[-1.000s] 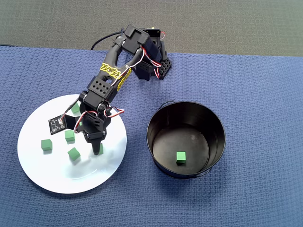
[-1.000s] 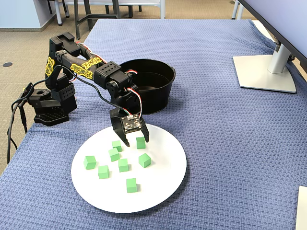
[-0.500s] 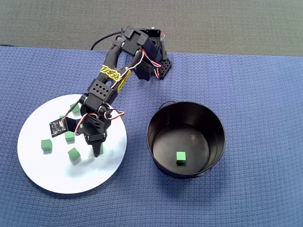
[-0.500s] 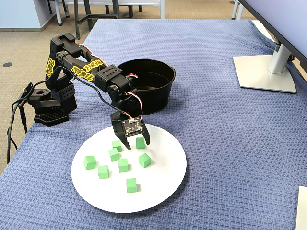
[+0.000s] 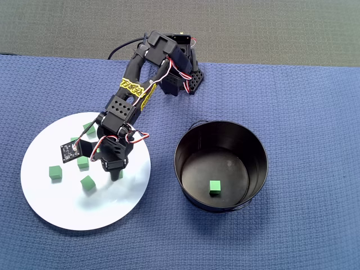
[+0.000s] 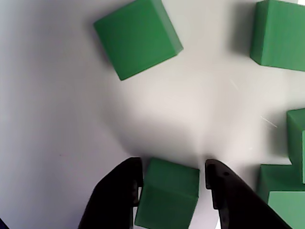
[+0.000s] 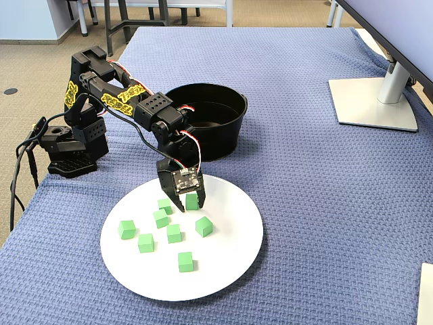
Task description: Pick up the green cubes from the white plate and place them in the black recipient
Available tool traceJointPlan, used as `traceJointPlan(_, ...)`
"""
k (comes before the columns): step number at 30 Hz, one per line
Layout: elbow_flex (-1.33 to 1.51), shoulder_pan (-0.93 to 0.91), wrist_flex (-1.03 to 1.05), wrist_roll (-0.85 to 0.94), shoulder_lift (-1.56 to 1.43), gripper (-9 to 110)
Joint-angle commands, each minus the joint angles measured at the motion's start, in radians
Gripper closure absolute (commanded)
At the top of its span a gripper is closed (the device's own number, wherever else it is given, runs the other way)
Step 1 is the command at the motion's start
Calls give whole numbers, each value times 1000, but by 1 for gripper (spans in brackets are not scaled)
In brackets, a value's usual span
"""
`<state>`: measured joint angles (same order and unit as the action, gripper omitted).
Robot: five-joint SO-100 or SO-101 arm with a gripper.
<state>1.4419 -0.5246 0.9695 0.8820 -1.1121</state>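
Several green cubes (image 7: 174,233) lie scattered on the white plate (image 7: 230,257), which sits left of the black recipient (image 5: 179,163) in the overhead view. One green cube (image 5: 214,187) rests on the recipient's floor. My gripper (image 6: 172,179) is down at the plate (image 5: 67,208), open, its jaws straddling one green cube (image 6: 169,193). The left finger touches that cube and a thin gap shows at the right finger. In the fixed view the gripper (image 7: 192,203) stands over this cube (image 7: 192,201) near the plate's far edge. Other cubes (image 6: 137,38) lie ahead in the wrist view.
The arm's base (image 7: 67,145) stands at the cloth's left edge in the fixed view, behind the plate. A monitor stand (image 7: 375,101) sits at far right. The black recipient (image 7: 216,139) is just behind the gripper. Blue cloth (image 5: 304,112) covers the table.
The gripper has dropped lower onto the plate and its jaws have narrowed around the one cube. The other cubes and the recipient have not moved.
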Motion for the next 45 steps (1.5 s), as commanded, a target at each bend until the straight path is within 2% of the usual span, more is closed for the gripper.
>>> traceJointPlan(1, -6, 18, -17, -15, -43, 100)
traceJointPlan(5, -9, 17, -23, -23, -43, 101)
traceJointPlan(8, -9, 17, -18, -14, -40, 83)
traceJointPlan(14, -21, 18, 3, -3, -37, 74)
traceJointPlan(34, 98, 52, 2, -23, -135, 83)
traceJointPlan(45, 81, 41, -28, -38, -120, 101)
